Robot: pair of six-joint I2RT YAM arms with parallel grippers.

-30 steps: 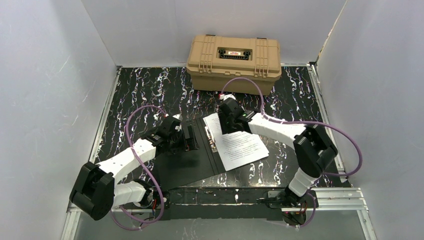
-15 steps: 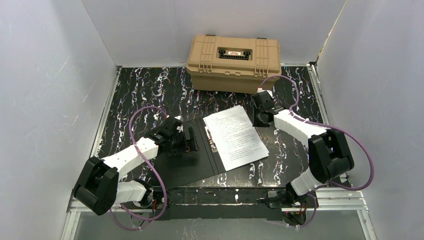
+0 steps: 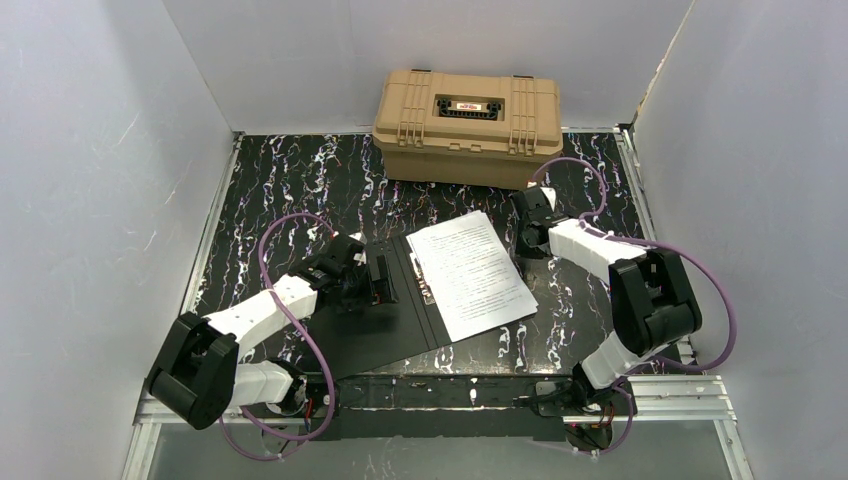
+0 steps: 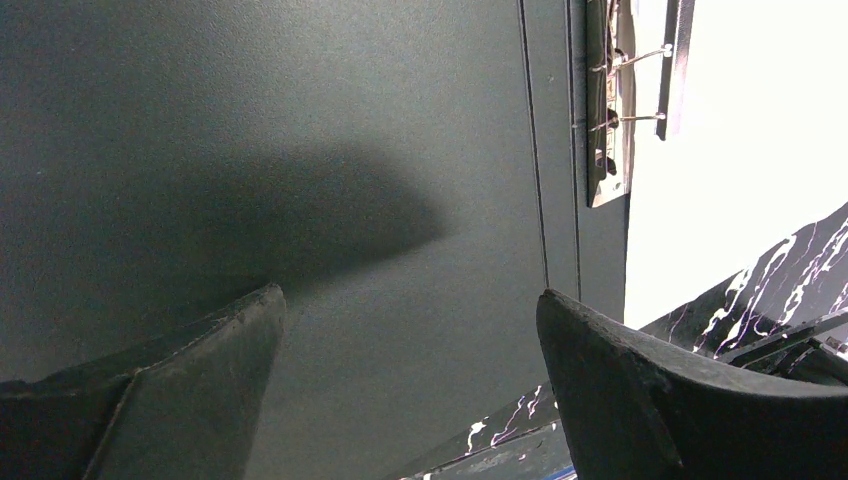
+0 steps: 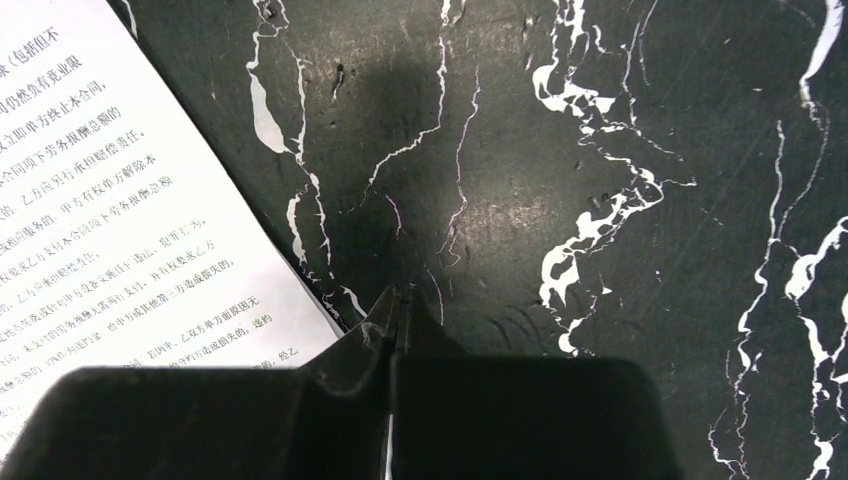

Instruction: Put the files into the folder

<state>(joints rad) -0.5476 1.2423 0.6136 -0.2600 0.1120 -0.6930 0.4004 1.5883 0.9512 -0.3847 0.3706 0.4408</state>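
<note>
- Top view is bright and even. Soft light comes from above and bounces off the white walls (image 3: 90, 150), with no hard shadows anywhere.
- The black marbled surface (image 3: 300, 190) reads fine there, no real glare.
- Left wrist view is way dimmer. The folder (image 4: 300, 100) interior looks murky grey-green, with a big soft shadow blob across it.
- Same view, the files (image 4: 740, 150) are blown out to pure white, zero text visible.
- The left end effector (image 4: 408, 300) fingers (image 4: 640, 400) sit close to the lens and look soft.
- Right wrist view is crisp and the print is readable. A soft shadow sits on the surface just past the right end effector (image 5: 400, 297).
</note>
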